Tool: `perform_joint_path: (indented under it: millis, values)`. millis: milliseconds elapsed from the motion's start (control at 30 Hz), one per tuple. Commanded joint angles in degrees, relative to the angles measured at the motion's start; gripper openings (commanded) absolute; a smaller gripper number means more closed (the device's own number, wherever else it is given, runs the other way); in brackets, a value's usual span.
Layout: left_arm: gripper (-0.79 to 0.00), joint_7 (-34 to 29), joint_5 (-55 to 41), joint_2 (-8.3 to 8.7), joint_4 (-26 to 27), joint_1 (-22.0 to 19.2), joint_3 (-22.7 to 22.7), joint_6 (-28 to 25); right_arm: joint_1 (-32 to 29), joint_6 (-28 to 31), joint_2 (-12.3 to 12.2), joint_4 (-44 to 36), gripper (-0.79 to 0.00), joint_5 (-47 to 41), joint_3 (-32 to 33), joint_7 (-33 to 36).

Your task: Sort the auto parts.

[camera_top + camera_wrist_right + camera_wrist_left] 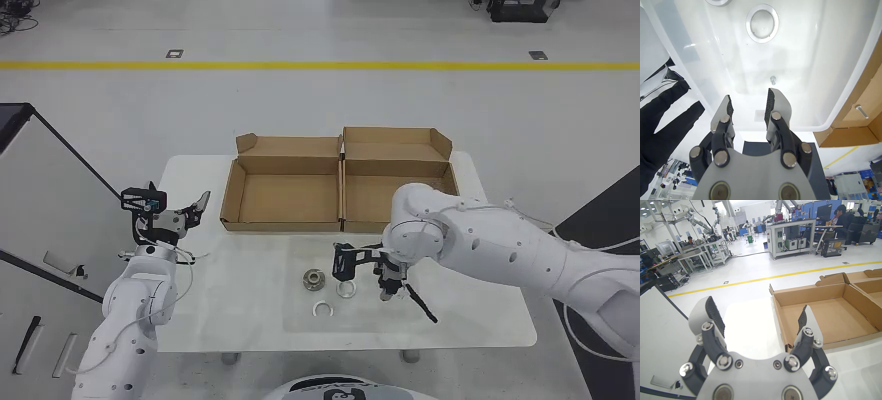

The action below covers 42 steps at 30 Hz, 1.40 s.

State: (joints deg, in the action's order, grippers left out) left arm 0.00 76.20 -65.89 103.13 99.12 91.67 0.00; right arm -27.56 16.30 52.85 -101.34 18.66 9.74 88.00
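Over the table's (pixel 800 56) front middle, the right gripper (pixel 749 96) hung released and empty, with a small bolt (pixel 773 79) on the table just past its fingertips and a ring (pixel 762 23) farther on. A second bolt (pixel 861 111) lay in the right box (pixel 866 91) near a corner. By the table's left edge, the left gripper (pixel 758 306) gaped empty beside the left box (pixel 829 317).

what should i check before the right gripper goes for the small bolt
1. Right gripper open: ok.
2. Small bolt centred between its fingers: not ok, it lines up with one finger.
3. Metal ring apart from the small bolt: ok.
4. Cardboard box holds a second bolt, so it looks like the bolt bin: ok.
5. Left gripper open, holding nothing: ok.
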Motion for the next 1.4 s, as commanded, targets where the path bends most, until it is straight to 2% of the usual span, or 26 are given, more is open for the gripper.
perform_joint_path:
  millis: [0,667,800,1367]
  values:
    - [0.000,0.0,0.0,0.00,0.0,0.0,0.0,0.0,-0.8,0.0,0.2,0.6,-0.416,0.9,0.0,0.0]
    - [0.000,0.0,0.0,0.00,0.0,0.0,0.0,0.0,-3.5,1.3,2.2,7.5,-0.462,6.3,0.0,-1.3]
    - [0.000,0.0,0.0,0.00,0.0,0.0,0.0,0.0,-3.7,3.1,2.6,9.3,-0.462,5.9,0.0,-3.1]
    - [0.000,0.0,0.0,0.00,0.0,0.0,0.0,0.0,-5.0,4.6,4.2,13.3,-0.508,7.1,0.0,-4.6]
